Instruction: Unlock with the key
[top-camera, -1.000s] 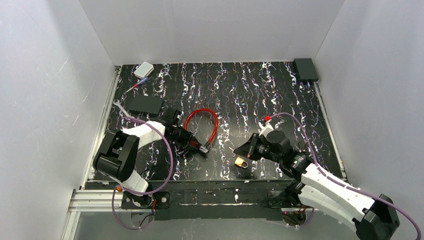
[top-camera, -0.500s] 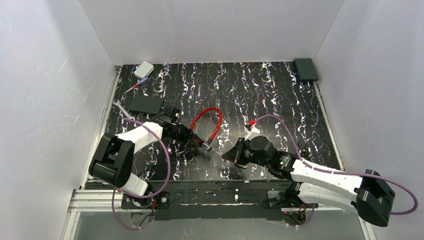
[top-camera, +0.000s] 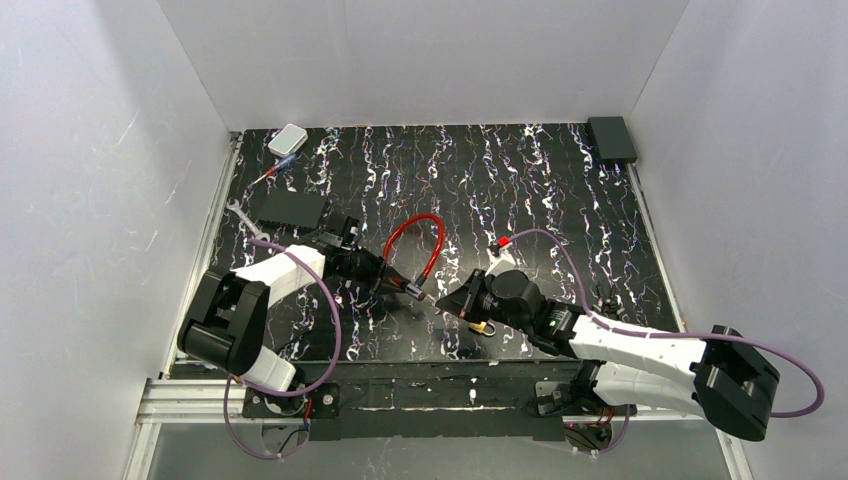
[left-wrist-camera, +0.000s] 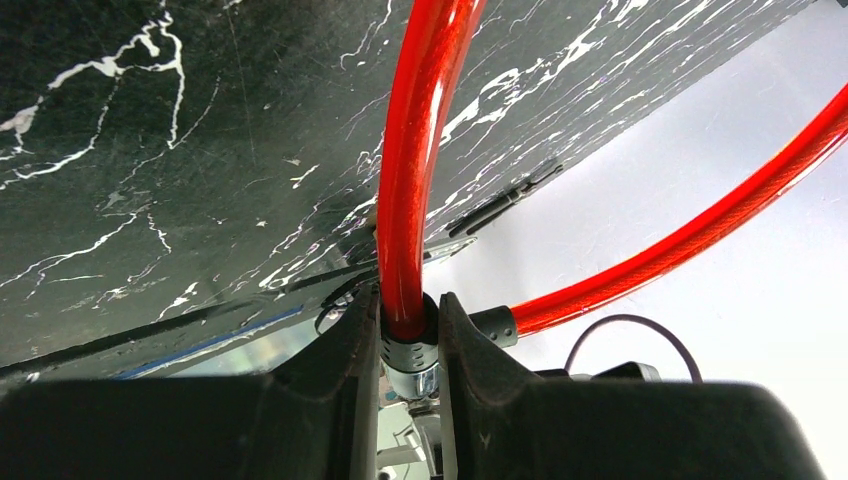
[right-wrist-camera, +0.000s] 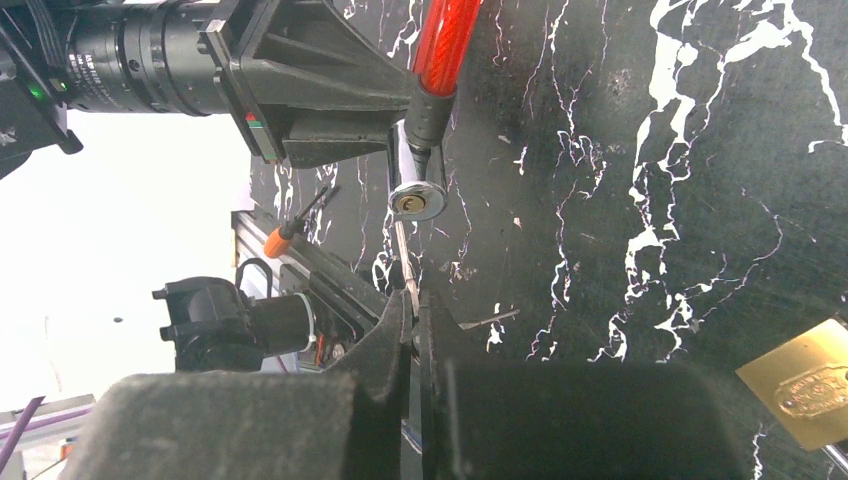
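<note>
in the last second i've swung the right gripper (right-wrist-camera: 415, 305) leftward. it's clenched on the key (right-wrist-camera: 404, 255), whose tip is now just short of the keyhole (right-wrist-camera: 408, 204). the left gripper (left-wrist-camera: 408, 325) grasps the red cable lock (left-wrist-camera: 405, 150), raised near the middle of the table (top-camera: 520, 180). i judge insertion comes next.

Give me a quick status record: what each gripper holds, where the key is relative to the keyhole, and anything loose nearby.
left gripper: shut on the lock cylinder end of the red cable lock
right gripper: shut on the key, blade pointing at the cylinder
key vs keyhole: tip close to the cylinder face, apparently not inserted
loose nearby: brass padlock lying on the table beside the right gripper, untouched
</note>
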